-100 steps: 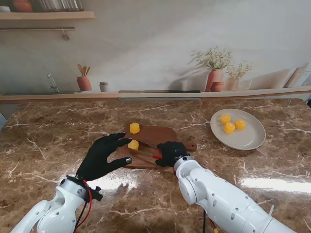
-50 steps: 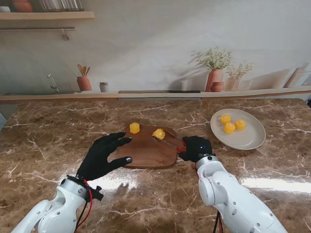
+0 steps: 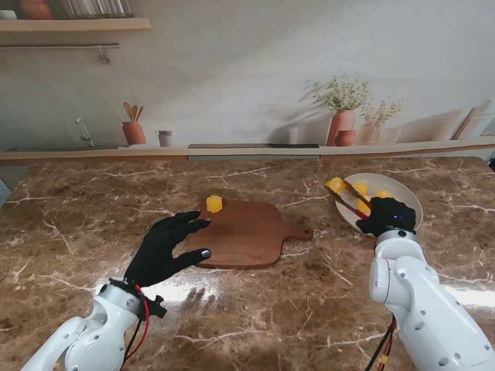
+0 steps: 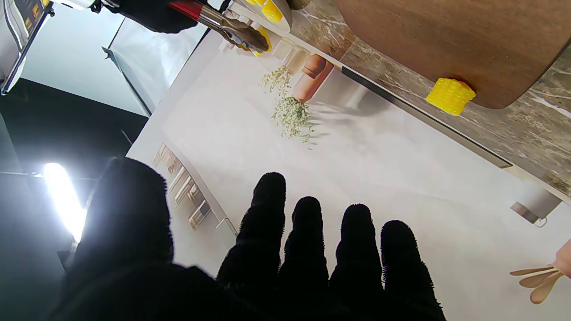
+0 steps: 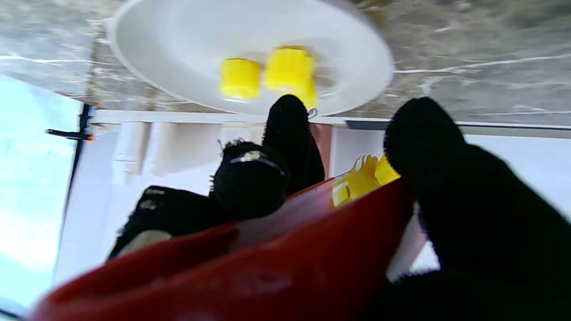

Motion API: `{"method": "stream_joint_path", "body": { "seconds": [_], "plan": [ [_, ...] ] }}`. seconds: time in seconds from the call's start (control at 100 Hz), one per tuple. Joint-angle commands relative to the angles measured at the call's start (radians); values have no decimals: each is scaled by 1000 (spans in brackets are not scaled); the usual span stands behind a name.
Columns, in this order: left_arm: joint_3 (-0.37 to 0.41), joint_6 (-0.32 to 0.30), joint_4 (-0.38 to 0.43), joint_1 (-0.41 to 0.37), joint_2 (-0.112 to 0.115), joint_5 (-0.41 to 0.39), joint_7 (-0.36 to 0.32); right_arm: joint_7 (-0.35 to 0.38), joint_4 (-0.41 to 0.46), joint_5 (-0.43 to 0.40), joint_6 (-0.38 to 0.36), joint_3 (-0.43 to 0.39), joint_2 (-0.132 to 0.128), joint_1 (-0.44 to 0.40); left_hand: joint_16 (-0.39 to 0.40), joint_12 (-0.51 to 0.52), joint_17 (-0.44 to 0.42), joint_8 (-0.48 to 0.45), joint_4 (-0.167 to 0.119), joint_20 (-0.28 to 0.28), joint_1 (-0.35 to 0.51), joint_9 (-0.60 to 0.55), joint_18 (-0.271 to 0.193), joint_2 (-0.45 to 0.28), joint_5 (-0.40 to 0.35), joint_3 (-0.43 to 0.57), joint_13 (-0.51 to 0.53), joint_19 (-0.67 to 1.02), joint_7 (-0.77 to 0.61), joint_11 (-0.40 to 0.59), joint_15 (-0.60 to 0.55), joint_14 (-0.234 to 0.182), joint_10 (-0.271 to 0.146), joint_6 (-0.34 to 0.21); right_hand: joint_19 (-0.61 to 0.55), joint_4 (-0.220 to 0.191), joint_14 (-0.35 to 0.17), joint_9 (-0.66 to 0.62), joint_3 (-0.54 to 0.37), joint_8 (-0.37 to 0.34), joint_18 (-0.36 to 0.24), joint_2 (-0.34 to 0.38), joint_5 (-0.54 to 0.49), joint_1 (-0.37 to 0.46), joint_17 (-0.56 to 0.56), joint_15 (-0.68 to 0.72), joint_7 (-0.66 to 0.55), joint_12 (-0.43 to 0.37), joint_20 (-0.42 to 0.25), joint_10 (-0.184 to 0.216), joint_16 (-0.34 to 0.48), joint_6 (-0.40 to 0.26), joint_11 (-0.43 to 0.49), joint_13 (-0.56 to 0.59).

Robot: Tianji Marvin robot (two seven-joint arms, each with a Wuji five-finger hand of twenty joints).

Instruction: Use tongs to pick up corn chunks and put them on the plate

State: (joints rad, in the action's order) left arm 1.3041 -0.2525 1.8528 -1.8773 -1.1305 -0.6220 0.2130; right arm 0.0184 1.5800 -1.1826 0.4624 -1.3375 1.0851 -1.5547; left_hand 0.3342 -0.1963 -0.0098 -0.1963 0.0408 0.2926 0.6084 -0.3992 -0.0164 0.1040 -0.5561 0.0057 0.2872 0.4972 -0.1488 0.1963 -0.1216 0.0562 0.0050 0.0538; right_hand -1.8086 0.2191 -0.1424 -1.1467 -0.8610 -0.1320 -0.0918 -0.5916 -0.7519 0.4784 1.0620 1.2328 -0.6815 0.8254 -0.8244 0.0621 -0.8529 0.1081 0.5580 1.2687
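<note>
My right hand (image 3: 387, 216) has swung from the brown wooden cutting board (image 3: 244, 232) to the white round plate (image 3: 402, 224), fingers clamped on red-handled metal tongs (image 3: 349, 199) pinching a yellow corn chunk (image 3: 336, 185) over its rim. My left hand (image 3: 164, 249) hovers spread above the board's edge, holding nothing.

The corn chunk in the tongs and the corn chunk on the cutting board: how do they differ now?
The corn chunk in the tongs is held off the table at the left rim of the plate; the corn chunk on the cutting board rests at the board's far edge. The first is gripped by the tongs in the right robot hand; nothing touches the second. Both are yellow and look similar in size.
</note>
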Motion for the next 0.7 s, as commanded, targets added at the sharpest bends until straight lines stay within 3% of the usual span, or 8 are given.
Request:
{"method": "stream_joint_path", "body": {
  "seconds": [0.0, 0.12, 0.4, 0.45, 0.48, 0.52, 0.56, 0.69],
  "plan": [
    [-3, 0, -5, -6, -3, -2, 9, 19, -25, 1, 29, -27, -21, 5, -12, 12, -11, -8, -20, -6, 14, 0, -16, -24, -1, -26, -1, -28, 1, -18, 21, -41, -7, -28, -122, 48, 9, -32, -156, 17, -40, 103, -69, 97, 41, 72, -67, 18, 18, -2, -12, -135, -4, 52],
    [-2, 3, -10, -7, -3, -4, 9, 78, -47, -18, 38, -63, -29, 8, -12, 12, -12, -8, -20, -5, 13, 1, -18, -26, -1, -26, -2, -27, 2, -18, 21, -42, -7, -27, -121, 46, 9, -25, -136, 17, -44, 120, -61, 100, 36, 68, -63, 18, 20, -2, -13, -135, -6, 49],
    [0, 7, -13, -10, -3, -1, 8, 71, -55, -7, 62, -107, -27, -32, -12, 12, -13, -7, -20, -4, 12, 0, -17, -26, -1, -26, -2, -29, 2, -18, 21, -42, -7, -29, -121, 43, 9, -23, -131, 19, -45, 122, -61, 100, 35, 65, -61, 18, 21, -1, -16, -134, -6, 47],
    [0, 6, -11, -12, -4, -1, 11, 78, -46, -5, 67, -117, -27, -43, -12, 12, -13, -7, -20, -5, 13, 0, -15, -25, -1, -26, -3, -29, 2, -18, 22, -42, -8, -28, -110, 27, -6, -13, -116, 19, -77, 122, -67, 82, 34, 53, -18, 12, 24, -3, -23, -117, -8, 43],
    [1, 5, -10, -13, -4, -3, 11, 80, -41, -3, 69, -122, -27, -48, -12, 12, -13, -7, -20, -5, 12, 0, -14, -24, -2, -26, -2, -30, 1, -18, 21, -41, -7, -29, -108, 5, -11, -6, -140, -29, -85, 84, -87, 38, 36, 49, 60, 6, 25, -7, -30, -103, -9, 42],
    [2, 5, -9, -14, -3, -4, 10, 89, -32, -4, 68, -129, -27, -56, -12, 12, -13, -7, -20, -5, 12, 0, -14, -24, -1, -26, -2, -30, 2, -19, 22, -42, -7, -29, -103, -48, -21, 16, -180, -156, -96, 24, -99, -31, 35, 42, 193, -22, 27, -11, -34, -75, -15, 33],
    [4, 4, -9, -14, -3, -5, 8, 103, -22, -10, 66, -135, -28, -62, -12, 13, -13, -7, -20, -5, 13, 1, -14, -24, -1, -26, -3, -31, 2, -19, 22, -43, -8, -29, -95, -73, -31, 45, -181, -173, -111, 4, -72, -63, 27, 36, 221, -45, 26, -12, -36, -57, -18, 17],
    [3, 1, -12, -10, -2, -5, 4, 108, 0, -15, 54, -143, -27, -75, -13, 13, -13, -7, -20, -5, 13, 1, -15, -24, 2, -26, -3, -32, 3, -20, 22, -42, -8, -29, -84, -64, -42, 92, -100, -189, -128, -18, -31, -82, 17, 31, 244, -59, 23, -18, -39, -34, -8, -7]
  ]
}}
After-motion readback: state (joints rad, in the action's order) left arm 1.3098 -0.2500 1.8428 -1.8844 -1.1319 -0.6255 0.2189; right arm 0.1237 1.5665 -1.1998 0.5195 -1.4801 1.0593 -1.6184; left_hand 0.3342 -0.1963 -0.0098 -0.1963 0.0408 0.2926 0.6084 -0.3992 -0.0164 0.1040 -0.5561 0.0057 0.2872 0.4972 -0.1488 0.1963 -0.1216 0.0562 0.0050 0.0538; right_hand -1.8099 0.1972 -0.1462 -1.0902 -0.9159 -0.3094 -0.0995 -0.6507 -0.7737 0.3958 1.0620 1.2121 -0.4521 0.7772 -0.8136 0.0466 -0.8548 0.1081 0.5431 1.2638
